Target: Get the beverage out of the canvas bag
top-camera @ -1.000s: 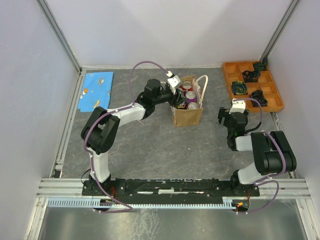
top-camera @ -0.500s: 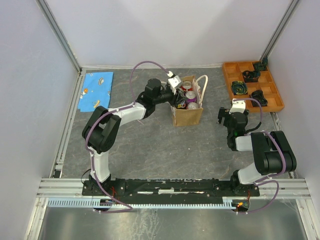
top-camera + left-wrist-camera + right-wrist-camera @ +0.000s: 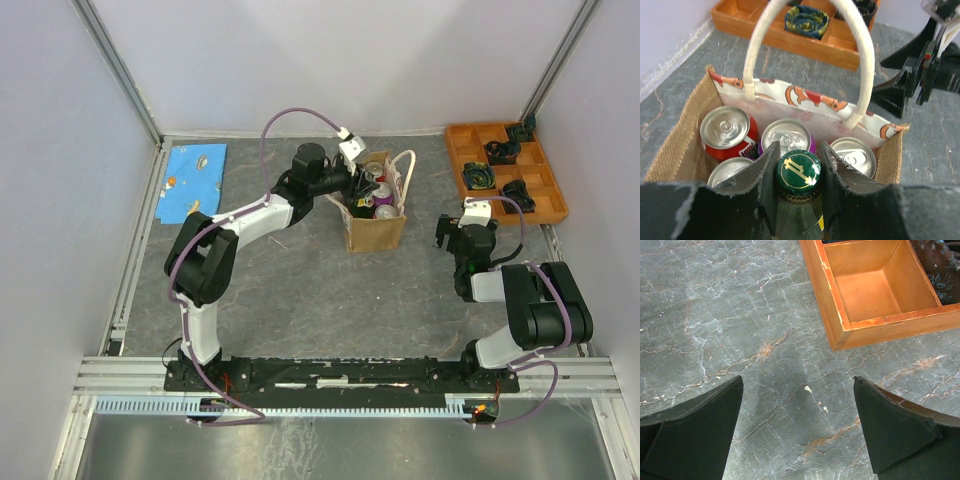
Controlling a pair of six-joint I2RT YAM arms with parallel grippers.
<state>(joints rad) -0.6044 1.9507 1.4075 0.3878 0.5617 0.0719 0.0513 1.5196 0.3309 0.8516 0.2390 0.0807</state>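
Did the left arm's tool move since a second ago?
Yes. Seen from above, the left tool has shifted slightly toward the far wall, judged against the canvas bag, which stayed put.

A green-capped bottle (image 3: 799, 172) is clamped at the neck between the left gripper (image 3: 799, 167) fingers, at the near side of the canvas bag (image 3: 677, 150). Four cans (image 3: 726, 131) are seen upright inside, and a white rope handle (image 3: 861, 65) is arched over the far wall.

A bottle (image 3: 799, 172) stands among cans (image 3: 725, 131) in the canvas bag (image 3: 375, 235), left of the tray (image 3: 790, 41).
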